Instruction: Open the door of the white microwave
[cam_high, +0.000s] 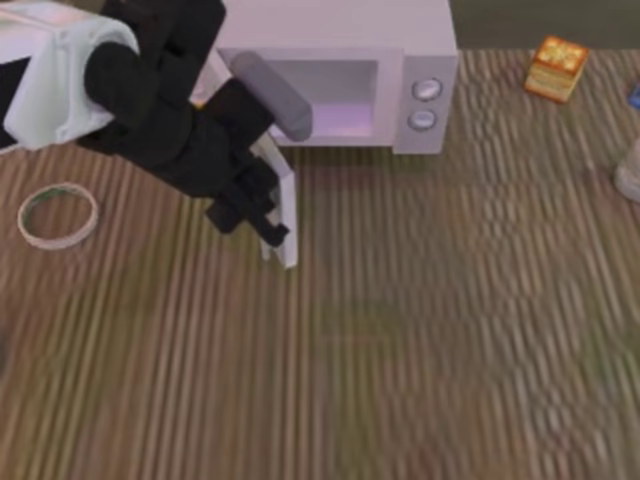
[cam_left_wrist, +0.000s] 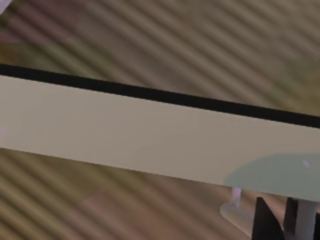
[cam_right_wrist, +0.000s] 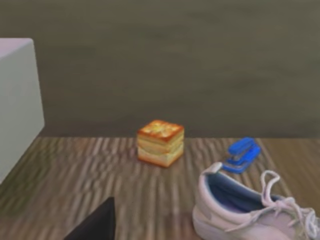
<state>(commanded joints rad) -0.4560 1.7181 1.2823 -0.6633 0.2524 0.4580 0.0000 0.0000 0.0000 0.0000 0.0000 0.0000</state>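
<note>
Microwave (cam_high: 340, 40), white, is set at the far edge of the counter (cam_high: 450, 330), with two round silver knobs (cam_high: 426, 104) on its front right panel. Door (cam_high: 285, 205) is swung wide open toward the counter's near side, hinged at the cavity's left, so that the lit interior is exposed. Left pincer (cam_high: 262, 222) is positioned at the door's free edge, its dark fingers closed on the door there. In the left wrist view the door's pale edge (cam_left_wrist: 150, 135) is seen close up, bordered by a black strip. Right pincer is not seen in the top view; whether it is open cannot be told. Also listed: white ring (cam_high: 58, 214) at the left, orange cube (cam_high: 556, 68), blue stapler (cam_right_wrist: 243, 154), white sneaker (cam_right_wrist: 250, 210).
</note>
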